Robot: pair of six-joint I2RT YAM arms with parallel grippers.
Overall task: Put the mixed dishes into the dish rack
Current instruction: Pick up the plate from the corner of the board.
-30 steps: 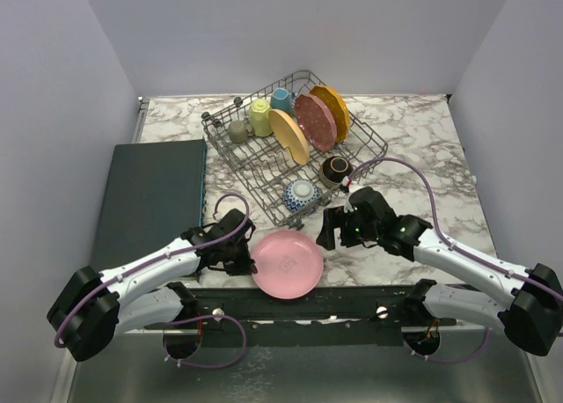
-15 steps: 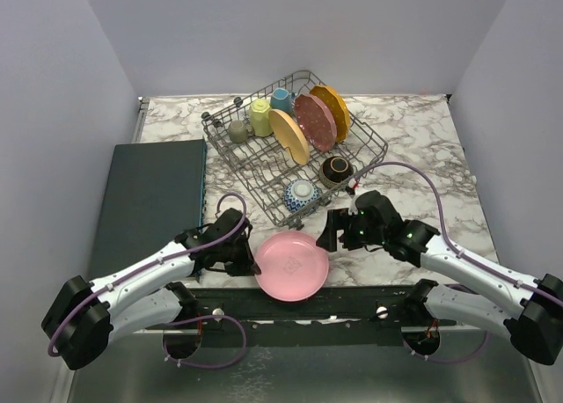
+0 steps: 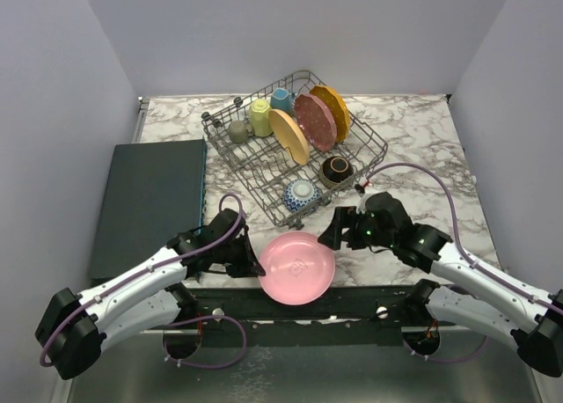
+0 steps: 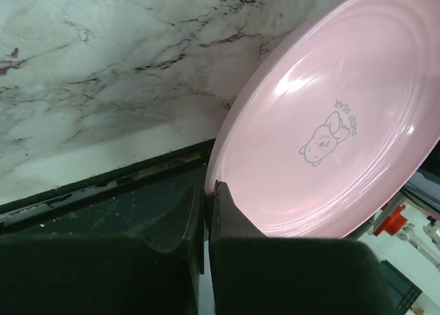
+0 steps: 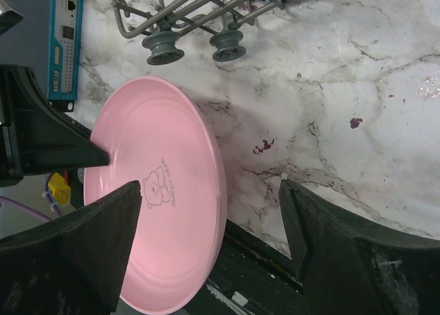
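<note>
At nine o'clock on the pink plate [image 3: 297, 267], the left gripper [image 3: 256, 263] pinches its rim; at two o'clock the right gripper [image 3: 333, 230] gapes wide, holding nothing.

Bright, even overhead light; soft shadows.
Pale glare on the glossy round pink plate [image 4: 295, 81]; wrist-view foregrounds blurred.
</note>
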